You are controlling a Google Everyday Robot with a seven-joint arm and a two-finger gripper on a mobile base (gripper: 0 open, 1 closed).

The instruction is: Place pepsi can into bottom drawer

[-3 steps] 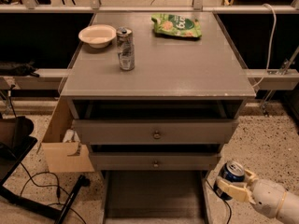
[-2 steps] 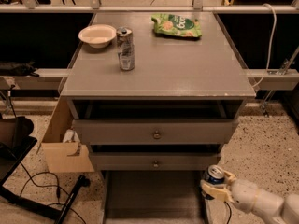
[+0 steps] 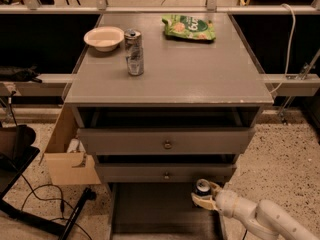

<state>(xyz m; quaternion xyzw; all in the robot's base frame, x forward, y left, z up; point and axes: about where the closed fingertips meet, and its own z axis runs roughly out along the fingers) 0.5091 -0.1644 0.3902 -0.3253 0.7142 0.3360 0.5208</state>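
Pincer (image 3: 205, 198) low at the right front of the table, pinching the pepsi can (image 3: 202, 186) between its pale fingers (only the silver top and a strip of dark side on show). Reaches in from the lower right corner on a white arm (image 3: 265, 218). Holds the can upright, just under the front of the middle drawer (image 3: 150, 173) and over the right rear part of the bottom drawer (image 3: 150, 211), pulled out as a wide, shallow grey tray; contact with the tray floor impossible to judge. Above, a top drawer (image 3: 125, 141), slightly out, with a small round knob at its centre like the middle one. On the table (image 3: 200, 74): a pale bowl (image 3: 104, 37) at the back left, a tall silver can (image 3: 134, 53) standing just beside it, a green snack bag (image 3: 189, 27) lying at the back right, well apart from both. Left of the table, an open cardboard box (image 3: 70, 166) on the speckled floor (image 3: 280, 154), with black cables (image 3: 30, 194) trailing near it.
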